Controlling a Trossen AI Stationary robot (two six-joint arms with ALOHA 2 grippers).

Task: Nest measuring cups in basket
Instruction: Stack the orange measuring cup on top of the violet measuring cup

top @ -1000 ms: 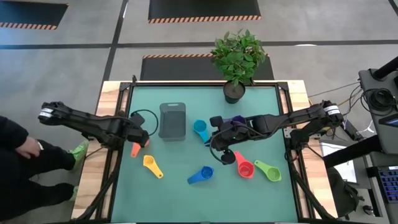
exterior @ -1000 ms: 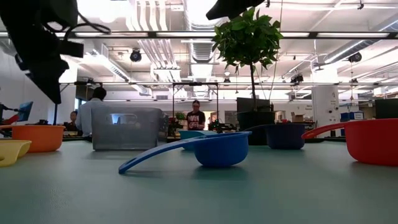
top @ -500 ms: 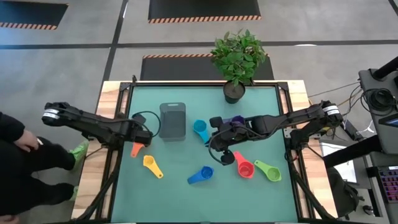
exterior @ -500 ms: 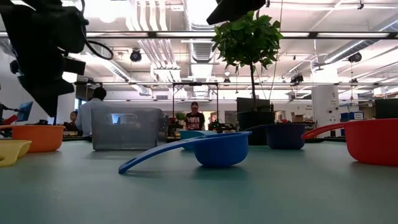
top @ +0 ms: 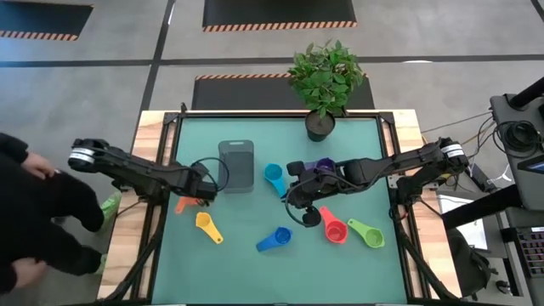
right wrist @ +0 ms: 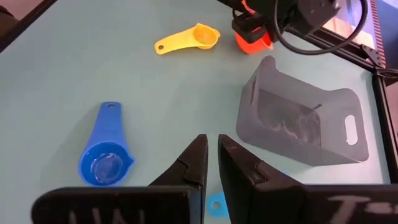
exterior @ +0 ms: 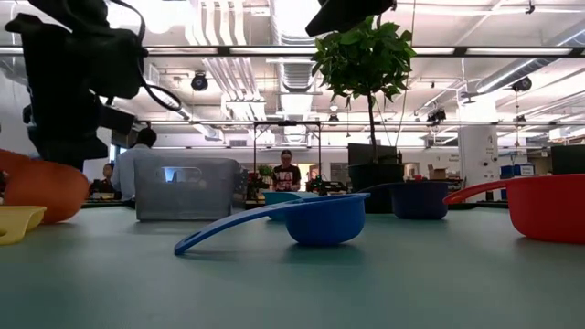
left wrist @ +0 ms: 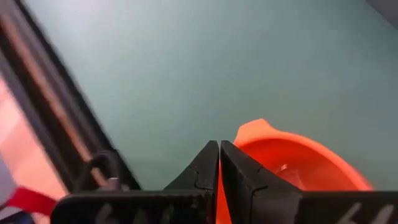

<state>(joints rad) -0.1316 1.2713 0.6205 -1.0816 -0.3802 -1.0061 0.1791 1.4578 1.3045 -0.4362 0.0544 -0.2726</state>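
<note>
No brand, label or readable writing shows on any item.

A green table mat (top: 280, 263) holds a dark grey basket (top: 236, 165) standing far and left of centre. The left gripper (top: 202, 192) sits just near and left of the basket, its fingers (left wrist: 205, 171) clenched on the rim of the orange measuring cup (left wrist: 292, 165). In the low view this orange cup hangs tilted, at or just above the mat; whether it touches cannot be told. The yellow cup (top: 206, 225) lies on the mat nearer than the left gripper, close to it but apart.

The right gripper (top: 293, 197) hovers at the middle of the table, to the right of the basket and well apart from it. Its fingers (right wrist: 194, 163) are nearly closed, with a thin gap between them; whether they grasp anything cannot be told. The cyan cup (top: 274, 177) lies just left of this gripper, between it and the basket. The purple cup (top: 320, 166) is on its far side, partly hidden by the arm. The blue cup (top: 276, 239) lies nearer than it, the red cup (top: 333, 227) near and to its right, and the green cup (top: 367, 234) farther right still.

A potted plant (top: 325, 81) stands at the far edge. A person in dark clothing (top: 34, 217) is beside the table's left edge.
</note>
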